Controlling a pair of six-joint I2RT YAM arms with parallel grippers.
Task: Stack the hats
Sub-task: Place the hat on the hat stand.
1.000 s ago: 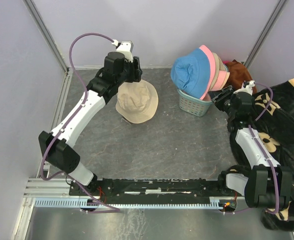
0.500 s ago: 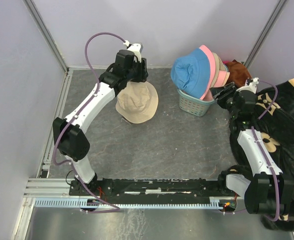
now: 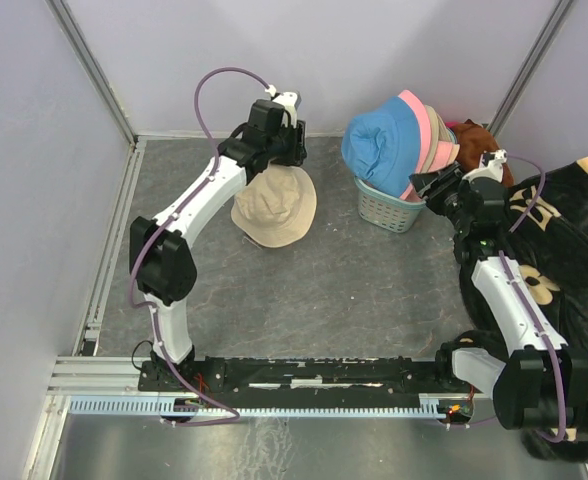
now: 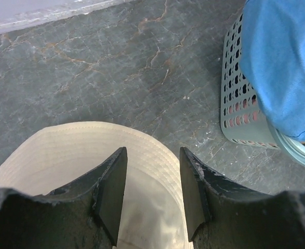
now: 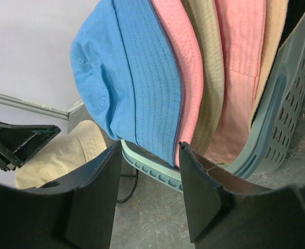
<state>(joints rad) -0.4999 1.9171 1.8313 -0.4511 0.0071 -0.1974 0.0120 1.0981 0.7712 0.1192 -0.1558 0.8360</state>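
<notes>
Beige fabric bucket hat (image 3: 274,205) lies alone, crown up, on the grey marbled counter (image 3: 354,290), left of centre toward the back wall. Remaining hats sit nested on edge in the teal perforated plastic basket (image 3: 386,212) at back right: blue fabric bucket hat (image 3: 379,140) outermost on the left, then pink fabric bucket hat (image 5: 181,67), a tan one (image 5: 207,78), a second pink one (image 5: 238,78), and another tan edge (image 5: 274,52) against the basket wall. Left jaws, on the white left arm (image 3: 199,200), hang over the far brim of the lone beige hat, spread apart, nothing pinched; whether they touch the fabric cannot be told. Right jaws, on the right arm (image 3: 509,300), are parted just beside the basket rim, facing the blue hat's brim, holding nothing. Rust-brown cloth (image 3: 479,135) lies behind the basket. Black blanket with beige floral pattern (image 3: 564,230) is heaped along the right edge.
</notes>
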